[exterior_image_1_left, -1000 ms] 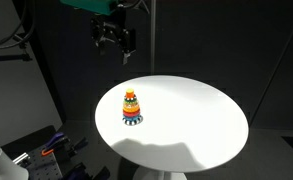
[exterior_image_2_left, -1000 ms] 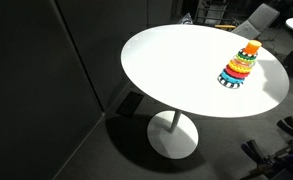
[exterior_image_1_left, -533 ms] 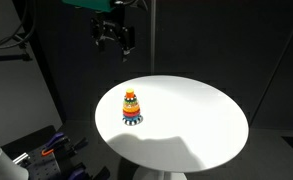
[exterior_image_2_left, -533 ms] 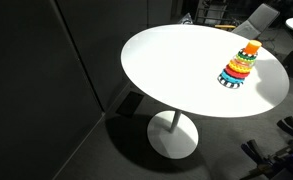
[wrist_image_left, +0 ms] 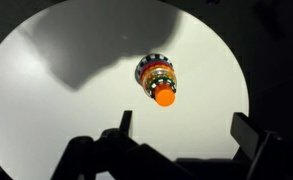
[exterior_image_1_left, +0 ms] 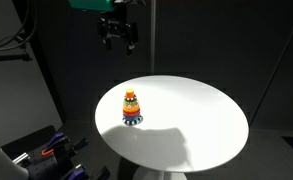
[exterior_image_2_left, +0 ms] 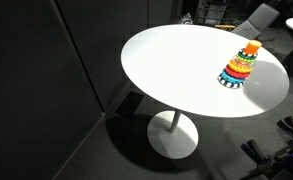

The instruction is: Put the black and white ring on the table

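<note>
Zero contact: end effector open, empty, high above the desk; black and white ring lies well below it, at the bottom of the toy stack.

- The black and white ring is seen as a flat striped band at the very bottom of a colourful stacking toy. It lies level on the table, with the other rings piled on it.
- In an exterior view the ring is found at the right of the frame, near the tabletop's right edge.
- In the wrist view only a sliver of its striped rim is shown from above, just above the frame's centre.
- The table is round with a plain white top, carried on a single white pedestal with a round foot.
</note>
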Action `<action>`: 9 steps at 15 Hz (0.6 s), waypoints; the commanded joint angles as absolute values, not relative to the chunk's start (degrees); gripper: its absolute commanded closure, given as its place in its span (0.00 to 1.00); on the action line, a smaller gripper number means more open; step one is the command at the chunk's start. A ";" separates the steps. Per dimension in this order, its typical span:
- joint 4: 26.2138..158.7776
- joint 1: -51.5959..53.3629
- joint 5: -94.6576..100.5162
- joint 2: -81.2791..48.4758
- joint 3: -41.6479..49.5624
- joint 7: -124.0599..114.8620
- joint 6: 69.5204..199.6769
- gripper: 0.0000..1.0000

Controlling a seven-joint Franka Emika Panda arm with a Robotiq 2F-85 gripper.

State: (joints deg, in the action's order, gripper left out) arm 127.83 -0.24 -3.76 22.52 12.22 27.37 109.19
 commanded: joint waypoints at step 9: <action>134.54 -1.01 -2.10 20.90 9.37 24.04 121.42 0.00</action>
